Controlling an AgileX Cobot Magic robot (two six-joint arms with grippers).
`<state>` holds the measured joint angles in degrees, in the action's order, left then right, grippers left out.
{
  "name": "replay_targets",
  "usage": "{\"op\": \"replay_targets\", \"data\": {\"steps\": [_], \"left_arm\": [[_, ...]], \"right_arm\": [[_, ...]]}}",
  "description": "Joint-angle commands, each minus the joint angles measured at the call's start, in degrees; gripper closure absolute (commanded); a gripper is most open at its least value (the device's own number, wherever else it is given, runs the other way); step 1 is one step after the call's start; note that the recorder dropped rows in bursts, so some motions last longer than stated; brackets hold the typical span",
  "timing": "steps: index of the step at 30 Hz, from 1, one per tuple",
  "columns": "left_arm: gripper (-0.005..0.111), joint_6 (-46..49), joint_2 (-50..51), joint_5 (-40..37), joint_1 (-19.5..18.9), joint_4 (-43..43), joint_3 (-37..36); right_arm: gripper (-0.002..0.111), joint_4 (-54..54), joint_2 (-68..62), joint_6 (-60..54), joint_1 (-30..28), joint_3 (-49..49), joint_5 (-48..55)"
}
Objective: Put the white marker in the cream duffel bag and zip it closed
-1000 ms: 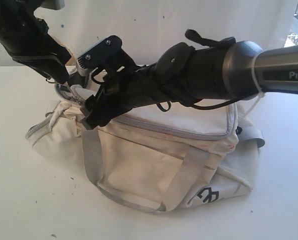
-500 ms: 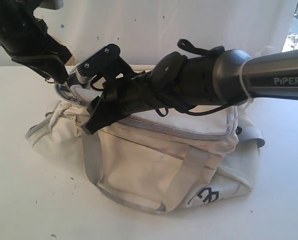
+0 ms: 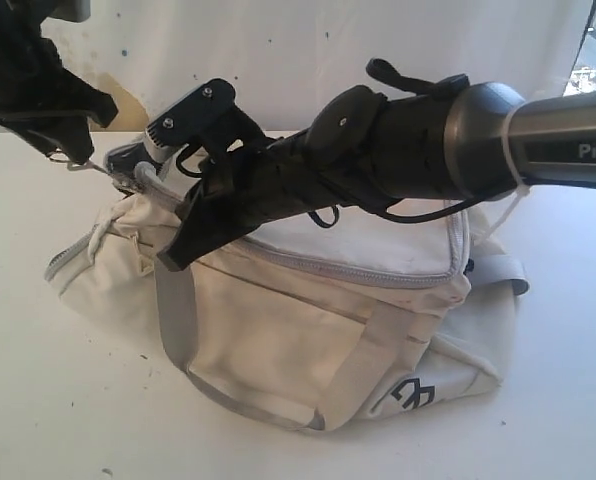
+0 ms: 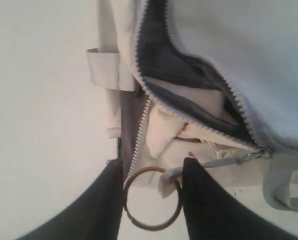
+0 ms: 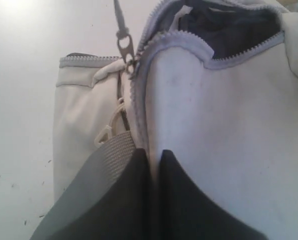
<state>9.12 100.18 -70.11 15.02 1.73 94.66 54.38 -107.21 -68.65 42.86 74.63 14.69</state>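
Cream duffel bag (image 3: 308,310) lies on the white table (image 3: 58,400), with its front side nearest to the camera. This side shows the dark logo (image 3: 410,393) low down.

Above this side the right arm reaches across the top of the bag. The right pincer (image 5: 153,152) presses on the top panel, directly on the zipper line. Its two fingers are drawn together with only a thin slit between them. The zipper edge of the bag runs into that slit, so the pincer seems to pinch the bag there. A grey webbing strap (image 5: 101,170) lies just beside one finger. Ahead of this pincer sits the zipper slider (image 5: 125,47), its pull pointing away from the fingers. Next to the slider the mouth of the bag is open and shows the dark grey lining (image 5: 229,30).

Further back, past the end of the bag, is the left pincer (image 4: 153,167). Its fingers stand partly apart and a metal ring (image 4: 152,227) sits between them, touching both. The end of the bag rises toward this pincer, and the open mouth lies just ahead of it.
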Motion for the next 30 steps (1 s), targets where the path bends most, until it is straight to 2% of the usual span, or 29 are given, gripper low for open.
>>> {"op": "replay_targets", "data": {"steps": [1,4,9,14,21,25,30], "left_arm": [[0.107,-1.8,-0.9,0.1,-3.6,-1.1,0.0],[0.107,-1.7,-0.9,0.9,-5.2,1.1,0.0],[0.107,-1.7,-0.8,9.4,-5.4,1.9,0.0],[0.107,-3.4,-0.8,16.6,-5.9,0.5,0.0],[0.107,-3.4,-0.8,16.5,-6.4,-2.2,0.0],[0.107,-0.9,-0.8,16.4,-6.4,2.9,0.0],[0.107,9.1,-0.8,7.6,-6.4,8.9,0.0]], "right_arm": [[0.108,-0.6,0.9,-0.6,0.0,0.1,1.8],[0.108,-0.6,1.1,-0.6,0.0,0.1,2.7],[0.108,-6.6,1.1,0.0,0.0,0.1,7.6],[0.108,-6.7,1.1,0.0,0.0,0.0,10.9],[0.108,-16.0,1.8,6.6,0.0,0.0,11.0],[0.108,-17.2,2.0,6.8,0.0,0.0,8.4],[0.108,-16.7,2.0,6.8,0.0,0.0,7.0]]}}
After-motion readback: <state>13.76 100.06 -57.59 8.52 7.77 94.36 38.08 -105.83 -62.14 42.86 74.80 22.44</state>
